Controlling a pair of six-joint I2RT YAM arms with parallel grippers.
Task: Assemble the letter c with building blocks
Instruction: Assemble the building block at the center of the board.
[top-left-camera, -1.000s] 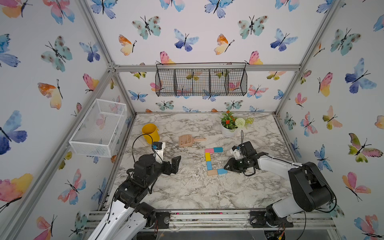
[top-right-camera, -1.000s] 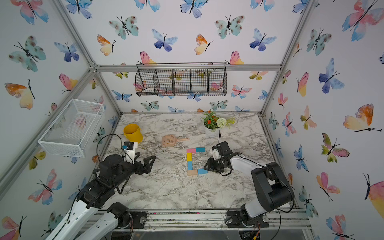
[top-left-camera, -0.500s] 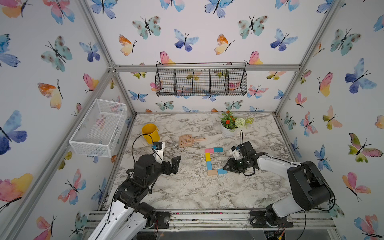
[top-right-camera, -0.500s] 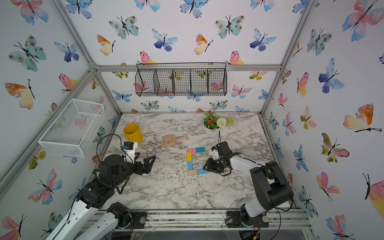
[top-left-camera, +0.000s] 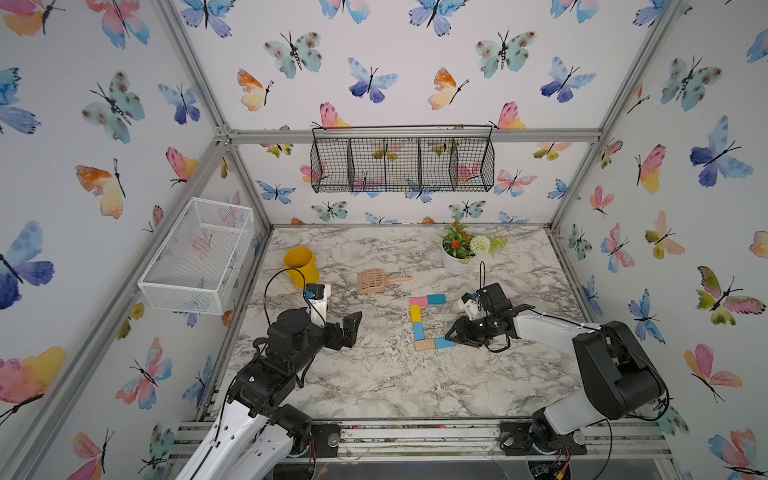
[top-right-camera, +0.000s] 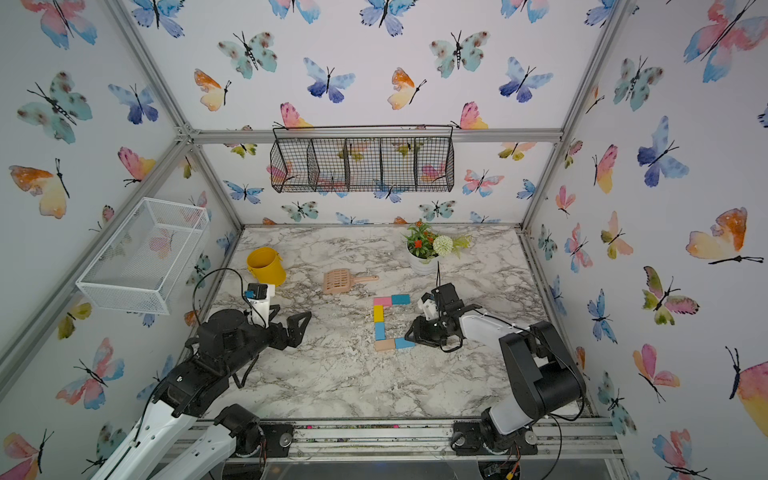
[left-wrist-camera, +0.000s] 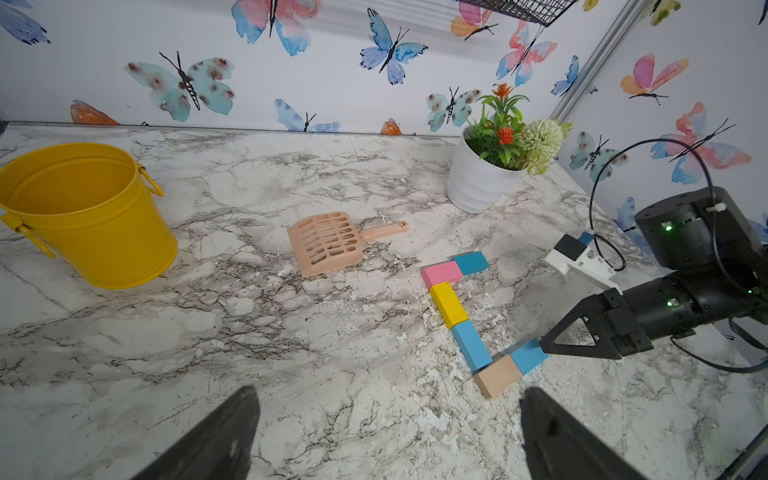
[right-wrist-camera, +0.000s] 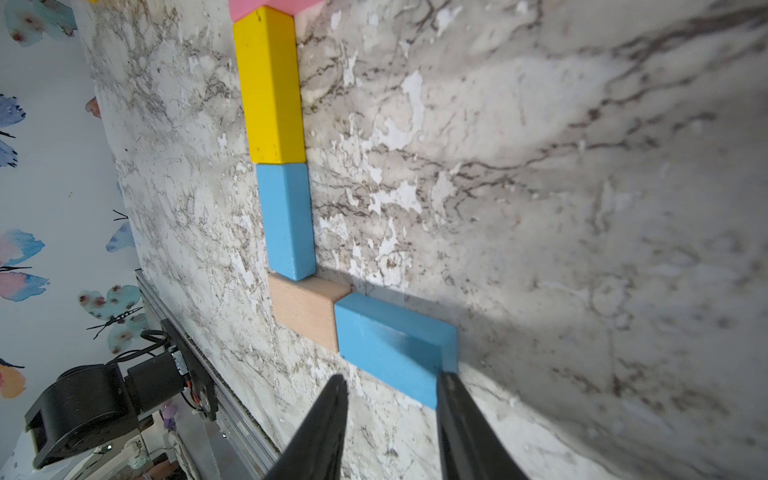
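Note:
Six building blocks lie flat on the marble, set end to end as a squared letter c (top-left-camera: 419, 322): teal (top-left-camera: 436, 299), pink (top-left-camera: 418, 301), yellow (top-left-camera: 415, 313), light blue (top-left-camera: 418, 331), tan (top-left-camera: 424, 345) and a second light blue (top-left-camera: 444, 343). My right gripper (right-wrist-camera: 392, 378) sits low at the free end of that last blue block (right-wrist-camera: 395, 353). It is partly open: one fingertip (right-wrist-camera: 446, 376) touches the block's corner, while bare marble shows between the block and the other finger. My left gripper (left-wrist-camera: 386, 415) hovers wide open and empty, left of the blocks.
A peach slotted scoop (top-left-camera: 376, 280) lies behind the blocks. A yellow bucket (top-left-camera: 301, 266) stands at the back left and a white flower pot (top-left-camera: 457, 257) at the back right. A white wire basket (top-left-camera: 199, 253) hangs on the left wall and a black one (top-left-camera: 401, 164) on the back wall.

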